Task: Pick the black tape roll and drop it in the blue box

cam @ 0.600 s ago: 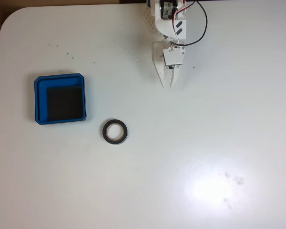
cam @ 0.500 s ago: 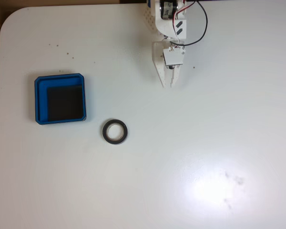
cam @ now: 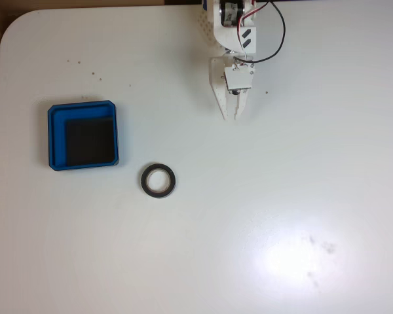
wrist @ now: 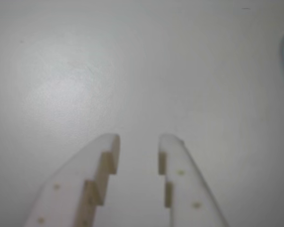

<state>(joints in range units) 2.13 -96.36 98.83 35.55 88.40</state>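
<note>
Fingers (wrist: 106, 163) apart with a clear gap, nothing between them, white stepped pads over bare table. Gripper (cam: 231, 115) hangs near the far edge of the fixed view, tips pointing toward the near side, grasping nothing; in the wrist view gripper (wrist: 138, 142) enters from the bottom. White arm (cam: 230, 39) with black and red wires behind it.

Black tape roll (cam: 158, 180) lies flat on the table, left of and nearer than the gripper, well apart from it. Blue box (cam: 82, 107) sits left of the roll, near it but not touching, floor black.

Table (cam: 301, 163) white, glossy, glare patch near right, few dark specks far left. Brown floor strip past the rounded far-left corner.

Versus the earlier frames: nothing visibly moved, arm, roll and box same spots.

Count: one gripper, one roll, one box.
</note>
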